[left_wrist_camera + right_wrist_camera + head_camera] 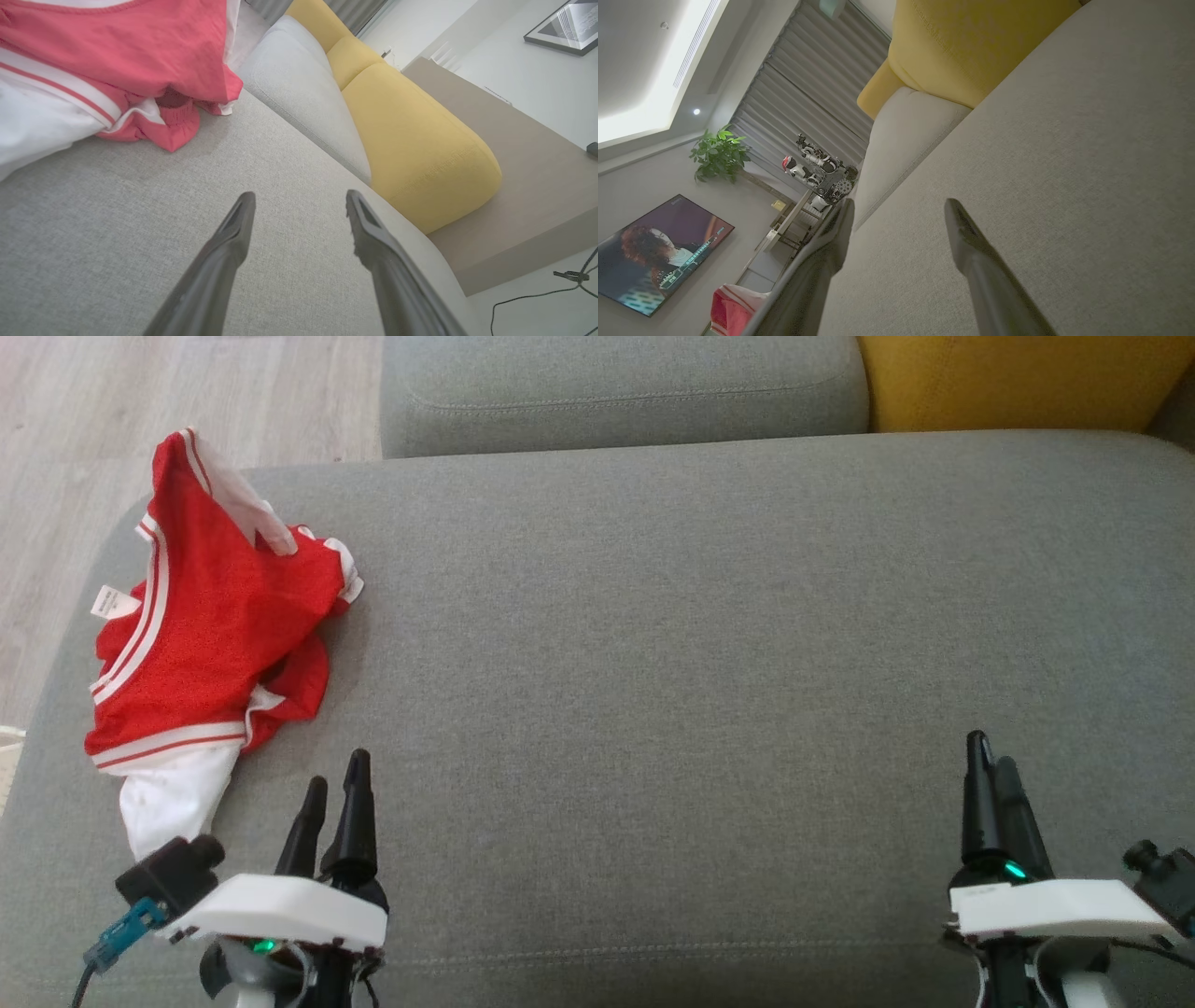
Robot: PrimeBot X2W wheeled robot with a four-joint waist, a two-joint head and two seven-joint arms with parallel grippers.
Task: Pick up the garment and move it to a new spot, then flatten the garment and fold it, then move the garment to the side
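The garment point(210, 630) is a red jersey with white stripes and white sleeves, lying crumpled at the left end of the grey sofa seat point(709, 644). In the left wrist view the garment point(107, 70) fills the upper left. My left gripper point(334, 775) hovers just below and right of the garment, open with nothing between its fingers; the left wrist view shows the left gripper point(301, 203) over bare grey fabric. My right gripper point(988, 751) is far to the right over the seat, open and empty. From the right wrist camera the right gripper point(899, 210) stands spread, with a corner of the garment point(731, 310) far off.
A grey back cushion point(616, 387) and a yellow cushion point(1018, 378) line the far side of the seat. Wooden floor point(112, 429) lies past the sofa's left end. In the right wrist view a plant point(720, 154), a television point(654, 254) and another robot point(817, 170) stand far off.
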